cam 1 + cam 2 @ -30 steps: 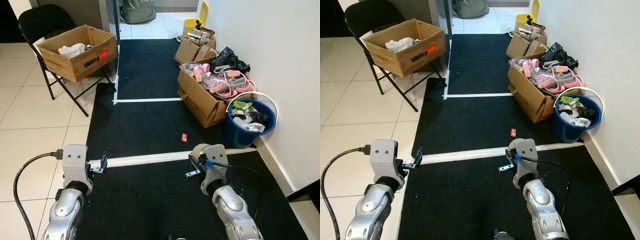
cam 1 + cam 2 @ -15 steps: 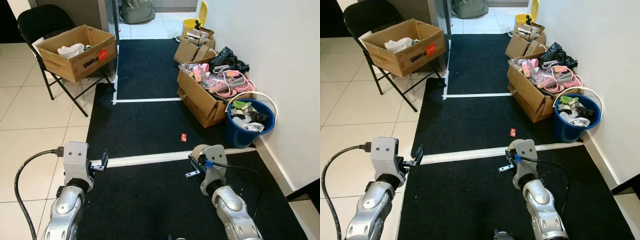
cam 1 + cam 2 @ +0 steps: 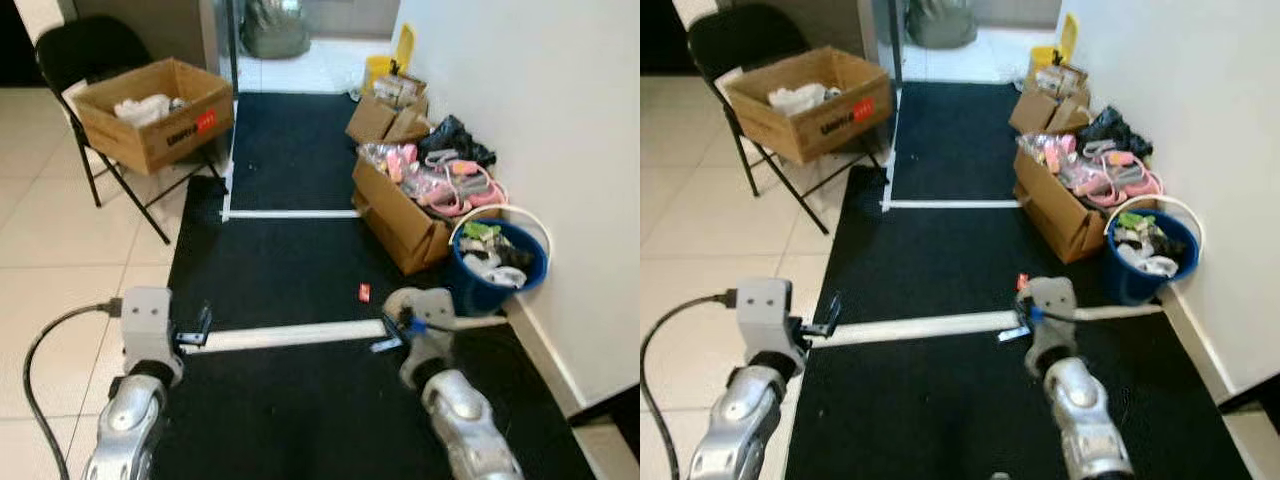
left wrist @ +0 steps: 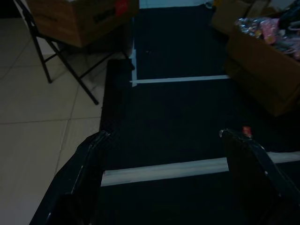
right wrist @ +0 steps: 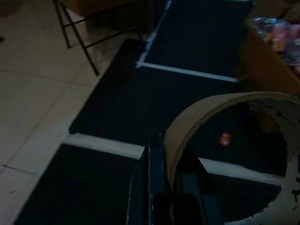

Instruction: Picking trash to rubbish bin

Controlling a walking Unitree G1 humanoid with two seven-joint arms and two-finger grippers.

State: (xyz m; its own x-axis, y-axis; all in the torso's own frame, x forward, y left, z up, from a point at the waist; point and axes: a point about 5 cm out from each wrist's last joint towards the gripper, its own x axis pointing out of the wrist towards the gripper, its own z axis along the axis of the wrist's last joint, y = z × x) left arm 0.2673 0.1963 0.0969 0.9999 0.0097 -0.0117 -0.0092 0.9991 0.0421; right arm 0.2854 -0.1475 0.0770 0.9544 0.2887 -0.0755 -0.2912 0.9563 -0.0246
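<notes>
On the far left a folding chair point(image 3: 75, 60) carries an open cardboard box point(image 3: 150, 110), lifted off the tiled floor point(image 3: 60, 240). Nearer the robot, the left gripper point(image 3: 203, 326) hangs low over the edge of the black mat point(image 3: 290, 250), its fingers point(image 4: 89, 159) spread wide apart and holding nothing, which suggests it is kept free for the next pick-up. Toward the middle, a small red scrap point(image 3: 365, 291) lies loose on the mat just beyond the white tape line point(image 3: 290, 334), apart from both arms; it looks like the next piece of trash. The right gripper point(image 3: 385, 341) hovers by that line with its fingers point(image 5: 157, 187) pressed together on the rim of a cardboard ring point(image 5: 225, 154), pinched at its edge, likely so the hoop can be carried and dropped cleanly. Further right, a box of pink odds and ends point(image 3: 415, 200) stands against the wall, and just beside it the blue bin point(image 3: 495, 265), already holding rubbish, stands within the right arm's side, probably where the ring is headed.
</notes>
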